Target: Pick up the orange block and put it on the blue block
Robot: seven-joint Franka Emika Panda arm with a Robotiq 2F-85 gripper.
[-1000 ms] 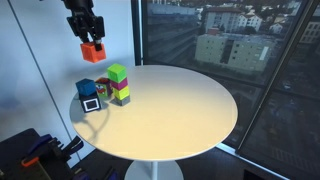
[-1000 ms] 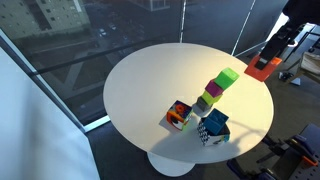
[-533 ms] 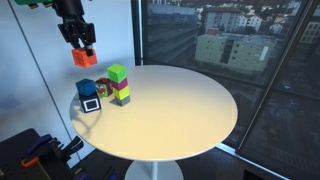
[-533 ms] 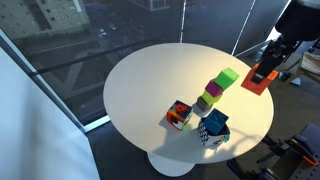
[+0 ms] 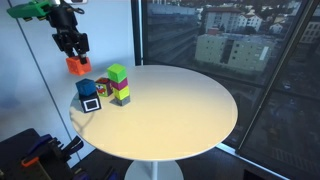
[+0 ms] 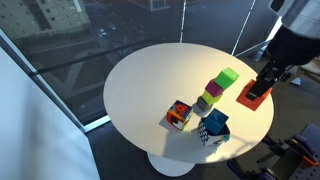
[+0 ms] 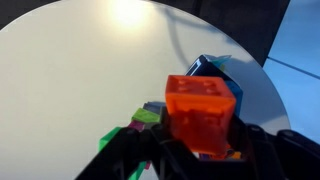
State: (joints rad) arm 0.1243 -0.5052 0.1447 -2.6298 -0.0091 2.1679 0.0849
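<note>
Round white bench (image 5: 180, 110), cubes clustered near one edge. Hand (image 5: 75, 58) hangs above that edge, its fingers closed onto the orange block (image 5: 77, 67), which is held clear of the bench. Blue block (image 5: 85, 88) sits just below, slightly inboard. I judge this the carry step. Next I must centre over the blue block, lower squarely, then release.
</note>
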